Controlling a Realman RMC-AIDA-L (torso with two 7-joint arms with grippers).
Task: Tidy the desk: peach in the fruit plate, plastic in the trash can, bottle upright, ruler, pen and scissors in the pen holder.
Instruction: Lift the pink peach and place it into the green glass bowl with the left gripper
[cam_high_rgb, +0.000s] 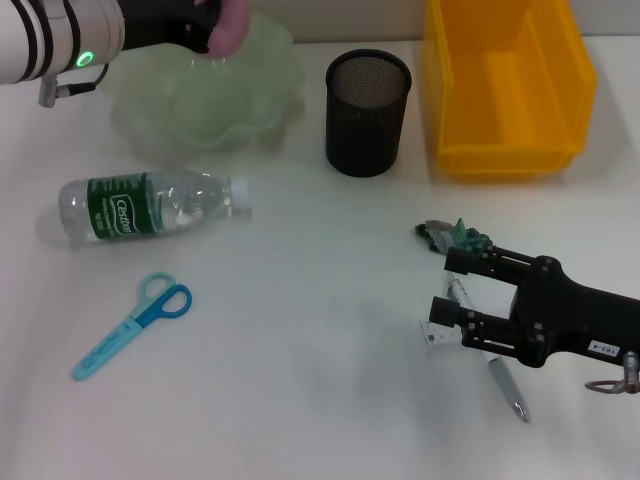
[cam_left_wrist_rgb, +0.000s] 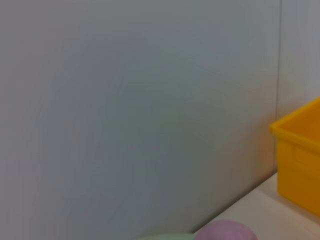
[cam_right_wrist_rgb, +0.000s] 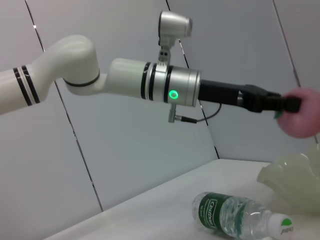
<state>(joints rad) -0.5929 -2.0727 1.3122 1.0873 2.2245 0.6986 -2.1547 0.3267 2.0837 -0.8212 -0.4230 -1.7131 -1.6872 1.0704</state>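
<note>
You see the left gripper (cam_high_rgb: 205, 35) at the far left, closed on the peach (cam_high_rgb: 232, 25), a smooth pink, rounded fruit held above the pale green fruit plate (cam_high_rgb: 215, 100). The right gripper (cam_high_rgb: 452, 295) hovers at the near right, jaws spread wide and holding nothing, high above the pen (cam_high_rgb: 505, 385). The bottle (cam_high_rgb: 150, 205) lies on its side just near of the plate. The scissors (cam_high_rgb: 135, 325) lie flat, near left. The black mesh pen holder (cam_high_rgb: 368, 112) stands at the far centre.
</note>
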